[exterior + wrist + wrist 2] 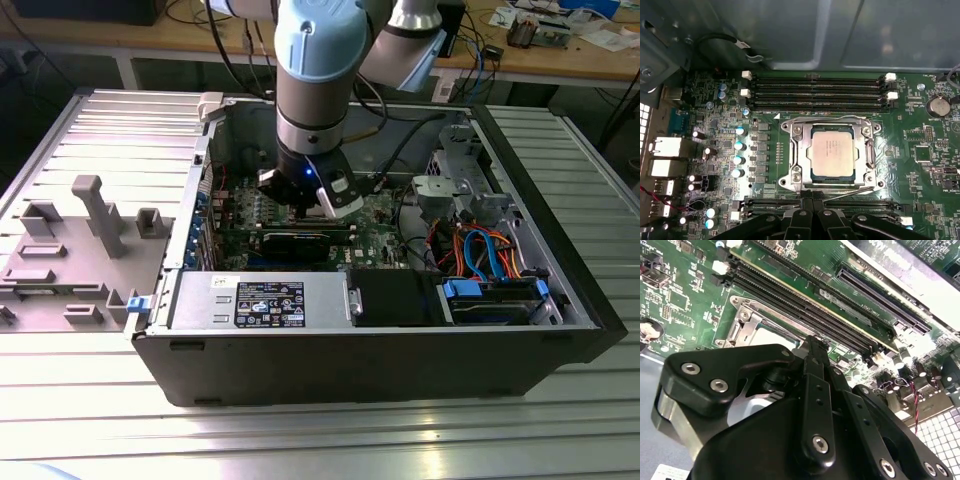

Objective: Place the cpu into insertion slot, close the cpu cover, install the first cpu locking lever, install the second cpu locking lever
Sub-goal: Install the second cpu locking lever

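- Green motherboard (385,215) is lying flat in the open computer case (400,340) in the exterior view, and my gripper (318,190) is hanging low over it, just above the board's middle; my own arm is blocking the socket area from this camera.
- Silver-topped, the cpu (833,151) is sitting square inside the insertion slot (796,150) in the first wrist view, and the cpu cover (867,131) is lying flat around it, so the chip looks seated. My gripper (812,207) is working at the slot's edge nearest me; my fingers seem to be pressing together beside a thin locking lever (850,192).
- Black linkage of my gripper (812,347) is hiding most of the insertion slot (742,315) in the second wrist view; whether I am actually touching the lever I cannot tell.
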Tool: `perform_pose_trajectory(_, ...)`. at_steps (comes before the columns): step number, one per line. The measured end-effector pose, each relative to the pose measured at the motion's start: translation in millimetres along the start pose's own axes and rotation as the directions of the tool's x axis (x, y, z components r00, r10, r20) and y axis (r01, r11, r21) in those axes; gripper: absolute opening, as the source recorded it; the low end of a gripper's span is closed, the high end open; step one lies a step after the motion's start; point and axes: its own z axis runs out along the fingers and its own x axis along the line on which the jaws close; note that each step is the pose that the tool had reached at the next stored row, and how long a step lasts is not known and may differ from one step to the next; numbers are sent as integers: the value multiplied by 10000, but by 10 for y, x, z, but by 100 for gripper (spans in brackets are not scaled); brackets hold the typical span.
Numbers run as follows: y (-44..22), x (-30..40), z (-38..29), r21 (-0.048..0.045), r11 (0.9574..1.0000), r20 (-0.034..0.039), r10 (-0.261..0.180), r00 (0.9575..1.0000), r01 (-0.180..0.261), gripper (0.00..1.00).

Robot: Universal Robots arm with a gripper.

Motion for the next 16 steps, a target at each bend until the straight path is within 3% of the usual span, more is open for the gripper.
perform_pose_trajectory(12,-30,5,-2,2,10000,0,0,10000,0,11)
perform_pose_trajectory(16,-33,41,3,2,10000,0,-1,10000,1,11)
